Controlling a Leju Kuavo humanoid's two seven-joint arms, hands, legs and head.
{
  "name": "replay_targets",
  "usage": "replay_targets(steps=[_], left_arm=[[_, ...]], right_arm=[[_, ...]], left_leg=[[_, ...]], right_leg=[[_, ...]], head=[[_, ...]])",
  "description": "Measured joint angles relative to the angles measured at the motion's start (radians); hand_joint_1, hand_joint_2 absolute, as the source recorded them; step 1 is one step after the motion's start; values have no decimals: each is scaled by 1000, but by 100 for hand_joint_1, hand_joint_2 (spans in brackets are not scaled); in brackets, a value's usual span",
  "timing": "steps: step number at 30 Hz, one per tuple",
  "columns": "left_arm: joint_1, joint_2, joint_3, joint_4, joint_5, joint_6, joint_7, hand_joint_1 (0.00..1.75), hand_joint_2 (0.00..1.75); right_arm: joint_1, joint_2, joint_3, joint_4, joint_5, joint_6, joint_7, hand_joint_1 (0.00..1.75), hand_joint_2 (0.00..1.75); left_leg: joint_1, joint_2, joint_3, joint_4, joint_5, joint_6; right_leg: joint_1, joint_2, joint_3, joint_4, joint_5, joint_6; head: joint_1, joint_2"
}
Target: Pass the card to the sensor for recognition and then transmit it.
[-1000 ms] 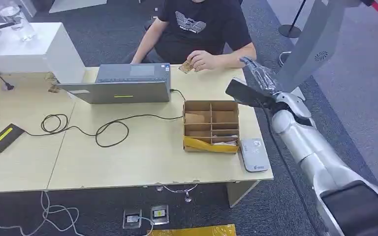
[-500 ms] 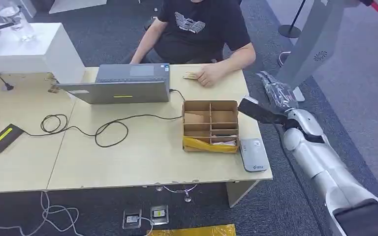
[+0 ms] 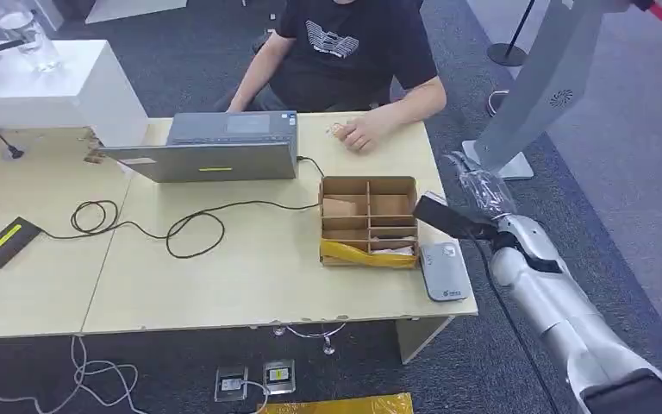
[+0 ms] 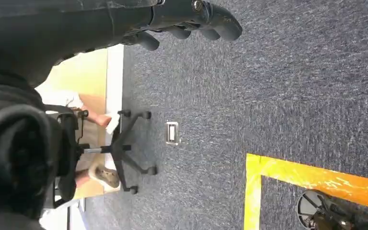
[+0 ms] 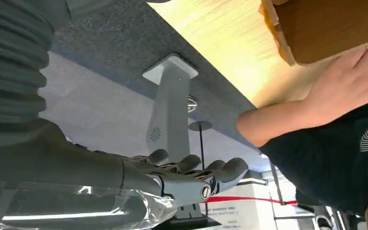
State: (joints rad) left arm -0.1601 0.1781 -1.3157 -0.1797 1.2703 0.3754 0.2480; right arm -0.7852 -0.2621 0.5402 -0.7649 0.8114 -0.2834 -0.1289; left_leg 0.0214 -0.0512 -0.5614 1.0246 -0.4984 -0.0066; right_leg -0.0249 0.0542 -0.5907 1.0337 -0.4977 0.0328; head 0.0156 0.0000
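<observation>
Your right robot hand (image 3: pixel 476 185) has drawn back from the person to the bench's (image 3: pixel 250 267) right edge, fingers spread, empty. The card (image 3: pixel 336 131) lies under the person's hand (image 3: pixel 364 134), far side: handover looks done.

Empty-looking right robot hand (image 3: pixel 474 191) beside cardboard box (image 3: pixel 369 221)

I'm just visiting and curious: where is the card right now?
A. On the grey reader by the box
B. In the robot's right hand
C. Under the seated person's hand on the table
C: the card lies under the person's hand; the robot's right hand holds nothing.
</observation>
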Motion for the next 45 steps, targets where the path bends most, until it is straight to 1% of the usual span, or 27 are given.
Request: replay_targets(steps=[9, 13, 19, 21, 25, 26, 29, 32, 34, 41, 44, 45], left_arm=[[-2, -3, 0, 0, 4, 0, 3, 0, 0], [-2, -3, 0, 0, 6, 3, 4, 0, 0], [-2, -3, 0, 0, 7, 5, 4, 0, 0], [-2, -3, 0, 0, 8, 6, 4, 0, 0], [-2, -2, 0, 0, 10, 5, 4, 0, 0], [-2, -2, 0, 0, 11, 5, 4, 0, 0], [-2, -1, 0, 0, 13, 2, 4, 0, 0], [-2, 2, 0, 0, 16, 1, 5, 0, 0], [-3, 3, 0, 0, 16, 0, 7, 0, 0], [-3, 3, 0, 0, 16, 0, 7, 0, 0], [-3, 3, 0, 0, 16, -4, 7, 0, 0], [-3, 7, 0, 0, 4, -27, 6, 0, 0]], right_arm=[[14, -20, 0, -29, -5, -2, 14, 0, 175], [18, -30, 0, -47, -5, 2, 31, 0, 175], [17, -59, 0, -71, -5, 5, 36, 0, 175], [14, -74, 0, -87, -9, 16, 40, 0, 175], [4, -116, -2, -131, -46, 78, 45, 0, 175], [1, -125, -2, -142, -63, 110, 45, 0, 175], [-10, -156, -3, -190, -124, 244, 56, 0, 175], [-29, -188, -3, -249, -142, 309, 74, 0, 175], [-43, -203, -3, -275, -146, 328, 80, 0, 175], [-46, -204, -3, -278, -148, 330, 81, 0, 175], [-61, -229, -3, -325, -161, 361, 90, 0, 175], [-60, -277, -16, -433, -183, 436, 165, 0, 175]], left_leg=[[0, 0, 0, 0, 0, 0], [0, 0, 0, 0, 0, 0], [0, 0, 0, 0, 0, 0], [0, 0, 0, 0, 0, 0], [0, 0, 0, 0, 0, 0], [0, 0, 0, 0, 0, 0], [0, 0, 0, 0, 0, 0], [0, 0, 0, 0, 0, 0], [0, 0, 0, 0, 0, 0], [0, 0, 0, 0, 0, 0], [0, 0, 0, 0, 0, 0], [0, 0, 0, 0, 0, 0]], right_leg=[[0, 0, 0, 0, 0, 0], [0, 0, 0, 0, 0, 0], [0, 0, 0, 0, 0, 0], [0, 0, 0, 0, 0, 0], [0, 0, 0, 0, 0, 0], [0, 0, 0, 0, 0, 0], [0, 0, 0, 0, 0, 0], [0, 0, 0, 0, 0, 0], [0, 0, 0, 0, 0, 0], [0, 0, 0, 0, 0, 0], [0, 0, 0, 0, 0, 0], [0, 0, 0, 0, 0, 0]], head=[[0, 0], [0, 0], [0, 0], [0, 0], [0, 0], [0, 0], [0, 0], [0, 0], [0, 0], [0, 0], [0, 0], [0, 0]])
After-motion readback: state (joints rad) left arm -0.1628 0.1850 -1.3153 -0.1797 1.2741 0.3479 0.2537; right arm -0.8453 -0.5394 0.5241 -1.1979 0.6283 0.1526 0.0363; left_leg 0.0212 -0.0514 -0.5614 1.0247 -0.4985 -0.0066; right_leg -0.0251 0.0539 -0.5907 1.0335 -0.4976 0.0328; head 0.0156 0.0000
